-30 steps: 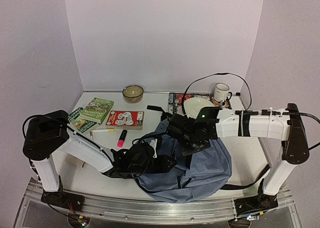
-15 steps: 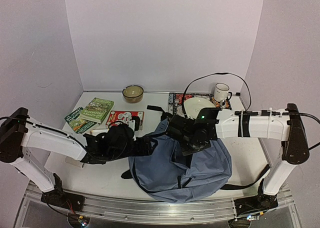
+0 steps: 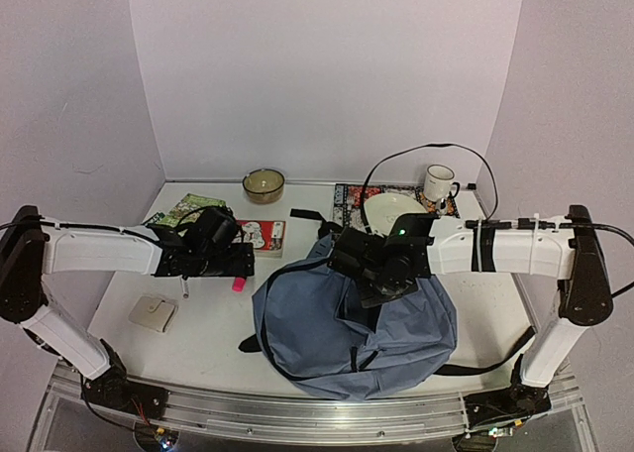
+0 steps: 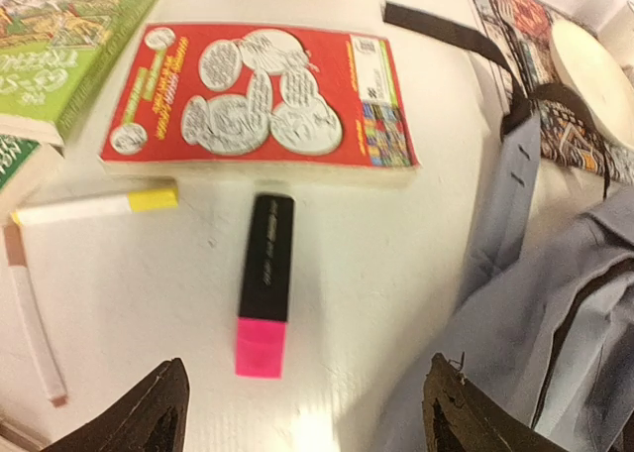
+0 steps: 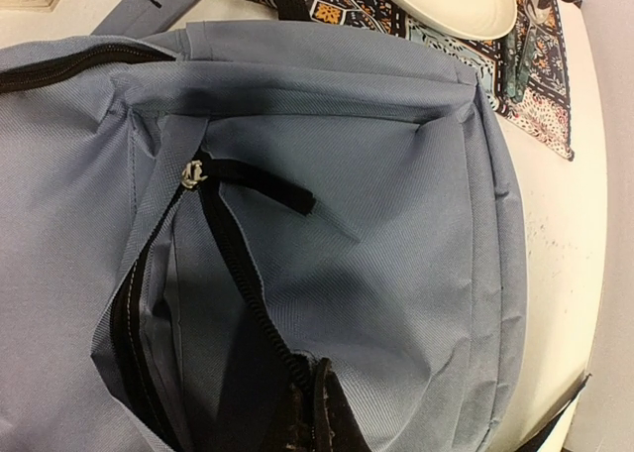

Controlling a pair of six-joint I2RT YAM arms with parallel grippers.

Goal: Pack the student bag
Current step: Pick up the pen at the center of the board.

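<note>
The student bag (image 3: 357,323) is a blue-grey backpack lying flat at the front middle, with its front pocket zip partly open. My right gripper (image 5: 319,417) is shut on the pocket's zipper edge (image 5: 248,303) and holds it up; it also shows in the top view (image 3: 381,279). My left gripper (image 4: 307,422) is open and empty, hovering just over a black highlighter with a pink cap (image 4: 265,283) lying left of the bag. In the top view the left gripper (image 3: 241,264) is above that highlighter (image 3: 238,284).
A red book (image 4: 258,95), green books (image 4: 69,36), a yellow-tipped marker (image 4: 94,206) and a white pen (image 4: 35,323) lie near the highlighter. A beige pad (image 3: 152,313) lies front left. A bowl (image 3: 264,183), plate (image 3: 391,211), mug (image 3: 438,182) and patterned mat (image 3: 347,196) stand behind.
My left arm has swung away from the bag's left edge, back and to the left, and now hangs over the highlighter. The right arm has not moved.
</note>
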